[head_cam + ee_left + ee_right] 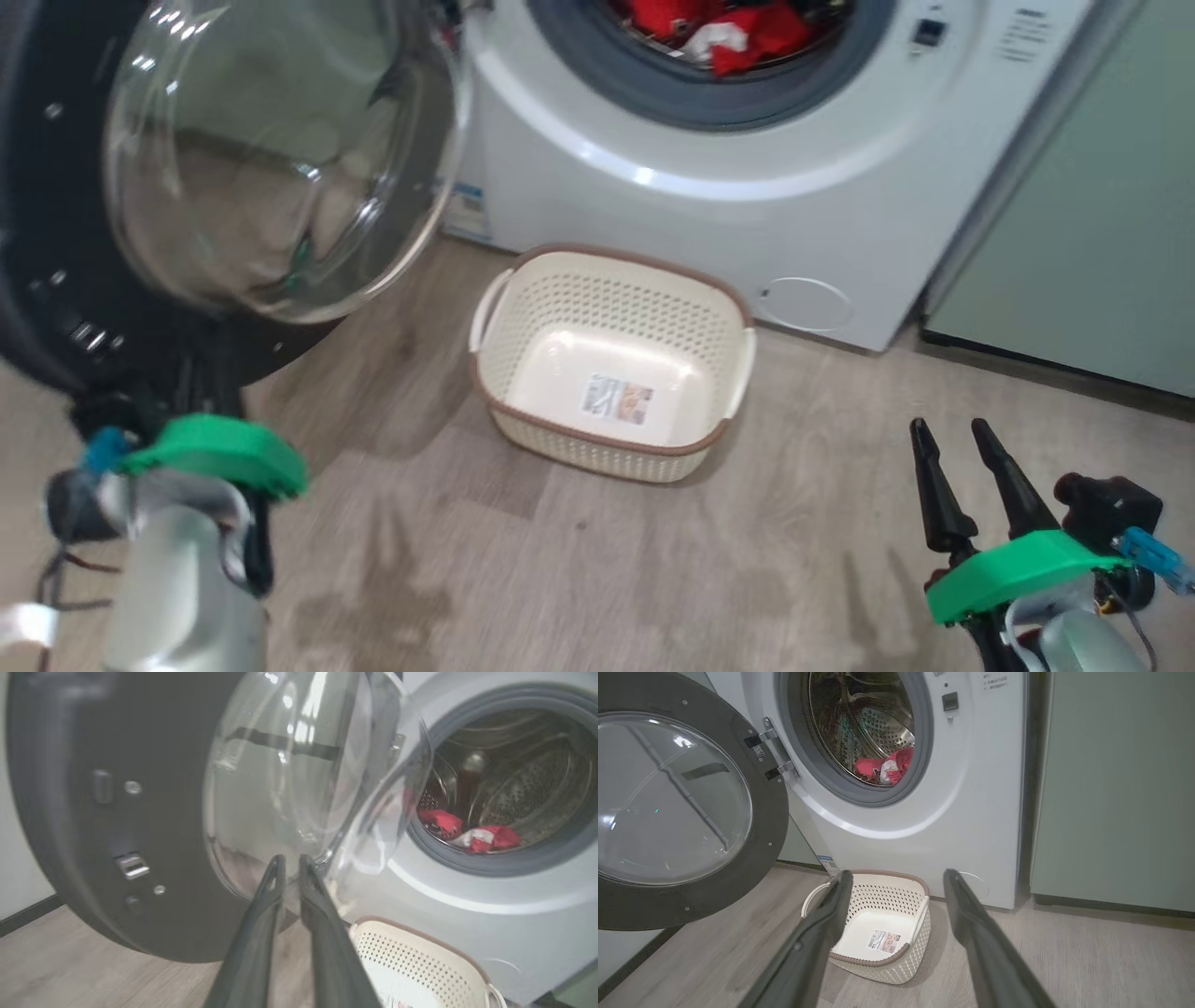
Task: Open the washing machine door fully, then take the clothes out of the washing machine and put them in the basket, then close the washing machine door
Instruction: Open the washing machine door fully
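Has the washing machine door swung open, left of the washing machine. Holds left gripper fingers pressed together, pinching nothing, tips right by the door's glass; cannot tell if touching. Holds right gripper low over the floor, fingers spread, nothing between them. Shows red clothes inside the drum. Has the basket on the floor just in front of the machine, below the opening, label visible inside.
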Robot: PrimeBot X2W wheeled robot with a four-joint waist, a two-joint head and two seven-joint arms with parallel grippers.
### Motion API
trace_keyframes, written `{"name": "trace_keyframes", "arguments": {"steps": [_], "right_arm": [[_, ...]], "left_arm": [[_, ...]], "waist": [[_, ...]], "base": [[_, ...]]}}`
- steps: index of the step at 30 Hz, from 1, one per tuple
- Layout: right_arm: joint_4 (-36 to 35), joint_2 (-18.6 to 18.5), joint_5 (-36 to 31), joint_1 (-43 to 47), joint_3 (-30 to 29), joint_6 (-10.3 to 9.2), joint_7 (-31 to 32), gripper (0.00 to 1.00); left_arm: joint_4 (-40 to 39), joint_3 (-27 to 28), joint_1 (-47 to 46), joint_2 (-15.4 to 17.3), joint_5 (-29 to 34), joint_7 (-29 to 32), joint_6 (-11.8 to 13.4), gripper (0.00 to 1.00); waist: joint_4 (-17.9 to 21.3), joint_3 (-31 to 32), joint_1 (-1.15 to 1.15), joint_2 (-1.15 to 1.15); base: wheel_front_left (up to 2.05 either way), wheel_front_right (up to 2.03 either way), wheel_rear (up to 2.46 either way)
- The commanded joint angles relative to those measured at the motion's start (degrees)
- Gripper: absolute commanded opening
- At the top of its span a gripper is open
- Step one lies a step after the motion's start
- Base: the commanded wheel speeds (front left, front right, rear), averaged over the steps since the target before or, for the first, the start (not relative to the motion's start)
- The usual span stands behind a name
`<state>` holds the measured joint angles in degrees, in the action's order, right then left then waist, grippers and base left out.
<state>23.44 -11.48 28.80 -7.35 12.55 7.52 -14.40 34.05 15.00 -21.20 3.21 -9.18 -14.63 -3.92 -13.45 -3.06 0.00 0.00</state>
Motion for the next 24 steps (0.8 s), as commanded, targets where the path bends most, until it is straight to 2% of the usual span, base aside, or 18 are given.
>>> {"name": "trace_keyframes", "arguments": {"steps": [1, 2, 3, 4, 5, 16, 24], "right_arm": [[-2.3, -0.1, 0.0, -0.5, 0.6, -0.03, -0.6, 1.0], [-2.7, 0.2, -0.2, -0.5, 0.5, -0.03, -0.6, 1.0], [-3.1, 0.4, -0.4, -0.4, 0.1, -0.03, -0.6, 1.0], [-3.6, 0.6, -0.6, -0.4, -0.2, -0.03, -0.6, 1.0], [-4.0, 0.8, -0.7, -0.3, -0.4, -0.03, -0.6, 1.0], [-6.3, 2.6, -2.4, 0.2, -2.8, -0.03, -0.6, 1.0], [-7.3, 3.7, -3.3, 1.1, -4.8, -0.03, -0.6, 1.0]], "left_arm": [[-2.4, 0.4, -0.6, 0.9, 0.9, -0.4, -0.3, 0.31], [-3.1, -0.3, 0.4, 0.8, 1.3, -0.4, -0.7, 0.49], [-3.7, -0.8, 1.3, 0.6, 1.5, -0.4, -1.0, 0.74], [-4.0, -1.1, 1.9, 0.6, 1.6, -0.4, -1.2, 0.95], [-4.4, -1.5, 2.5, 0.5, 1.6, -0.4, -1.5, 1.0], [-8.4, -3.2, 5.6, -0.2, 1.5, -0.4, -2.0, 1.0], [-9.6, -3.9, 7.5, -0.3, 0.9, -0.4, -1.7, 1.0]], "waist": [[2.2, 1.3, 0.0, 0.0], [3.2, 1.5, 0.0, 0.0], [4.1, 1.7, 0.0, 0.0], [5.1, 1.8, 0.0, 0.0], [6.0, 1.8, 0.0, 0.0], [15.9, 1.6, 0.0, 0.0], [20.1, 1.3, 0.0, 0.0]], "base": [[0.0, 0.0, 0.0], [0.0, 0.0, 0.0], [0.0, 0.0, 0.0], [0.0, 0.0, 0.0], [0.0, 0.0, 0.0], [0.0, 0.0, 0.0], [0.0, 0.0, 0.0]]}}
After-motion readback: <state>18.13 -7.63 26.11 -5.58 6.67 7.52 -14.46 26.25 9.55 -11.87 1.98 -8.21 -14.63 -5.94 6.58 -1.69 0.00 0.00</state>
